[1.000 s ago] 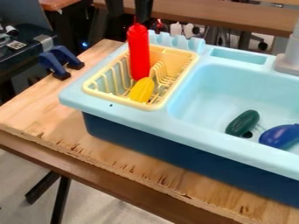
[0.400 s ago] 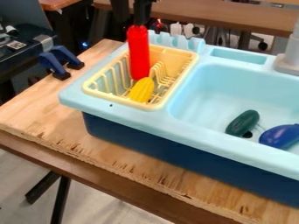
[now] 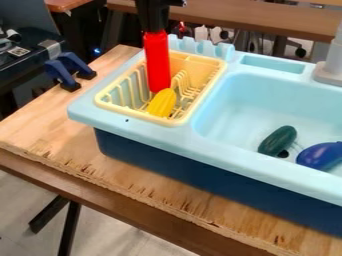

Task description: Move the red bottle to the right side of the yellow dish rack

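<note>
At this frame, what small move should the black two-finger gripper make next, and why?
Probably a gentle squeeze to secure the top of the red plastic bottle, before any lift. The black two-finger gripper is right at the bottle's top, hiding its tip, and the bottle stands upright in the pale-yellow plastic dish rack. Whether it is already gripped, I can't tell.

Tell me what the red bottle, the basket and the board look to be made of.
Red bottle: probably plastic, smooth and evenly coloured. Basket: likely plastic, semi-matte, with thin molded-looking ribs. Board: apparently unfinished wood, showing grain and a splintered edge.
</note>
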`<state>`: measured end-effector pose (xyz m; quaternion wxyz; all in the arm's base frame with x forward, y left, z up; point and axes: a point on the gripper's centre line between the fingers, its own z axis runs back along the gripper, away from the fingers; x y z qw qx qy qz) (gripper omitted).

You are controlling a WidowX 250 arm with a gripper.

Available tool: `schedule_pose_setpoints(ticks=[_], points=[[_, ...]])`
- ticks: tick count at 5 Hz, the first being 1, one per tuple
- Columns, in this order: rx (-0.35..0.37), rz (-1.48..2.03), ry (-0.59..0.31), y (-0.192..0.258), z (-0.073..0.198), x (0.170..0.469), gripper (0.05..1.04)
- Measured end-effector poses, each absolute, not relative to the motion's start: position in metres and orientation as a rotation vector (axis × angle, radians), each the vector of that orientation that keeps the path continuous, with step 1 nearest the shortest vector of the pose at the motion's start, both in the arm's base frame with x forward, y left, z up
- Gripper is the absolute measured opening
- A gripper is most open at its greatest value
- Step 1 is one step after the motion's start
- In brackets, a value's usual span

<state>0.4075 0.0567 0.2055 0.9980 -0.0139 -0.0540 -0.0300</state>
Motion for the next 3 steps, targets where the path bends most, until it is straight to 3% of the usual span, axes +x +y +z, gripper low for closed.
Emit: schedule_pose_setpoints(ticks=[2, 3], points=[[-0.047, -0.037, -0.125, 0.055, 0.209, 0.4, 0.139], [0.019, 0.029, -0.16, 0.045, 0.236, 0.379, 0.139]])
